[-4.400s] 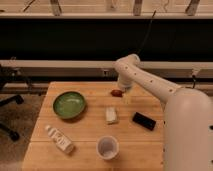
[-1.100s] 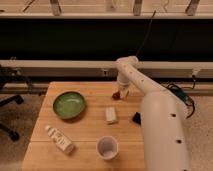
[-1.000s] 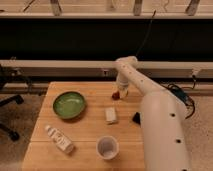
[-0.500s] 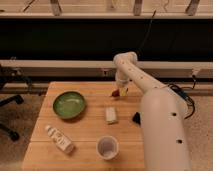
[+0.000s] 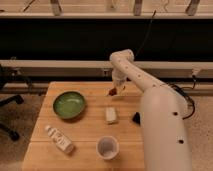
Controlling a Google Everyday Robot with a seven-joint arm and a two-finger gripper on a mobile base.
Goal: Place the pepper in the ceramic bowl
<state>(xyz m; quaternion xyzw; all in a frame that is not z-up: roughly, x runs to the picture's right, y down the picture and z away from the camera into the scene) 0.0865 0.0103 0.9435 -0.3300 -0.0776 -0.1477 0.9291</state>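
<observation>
Wooden table (image 5: 89,128): camera view, lower half of the frame; light planks carrying all the loose items.
Arm (image 5: 131,69): white, rising from the robot's bulky white body (image 5: 162,131) at lower right, bending at an elbow near the centre top and pointing down toward the table's far edge.
Gripper (image 5: 114,89): at the centre of the frame, just above the table's far part; fingers narrowed onto the pepper.
Pepper (image 5: 111,92): small dark red item at the gripper's tip, held there; to the right of the bowl and apart from it.
Ceramic bowl (image 5: 69,105): round, green with a darker rim, left of centre on the table; nothing visible inside.
White block (image 5: 111,115): pale, squarish, on the table below the gripper, between bowl and robot body.
Black object (image 5: 135,118): dark, flat, mostly hidden by the robot body.
Cup (image 5: 107,147): translucent white, upright, near the front edge.
Bottle (image 5: 60,139): small, white, lying on its side at lower left.
</observation>
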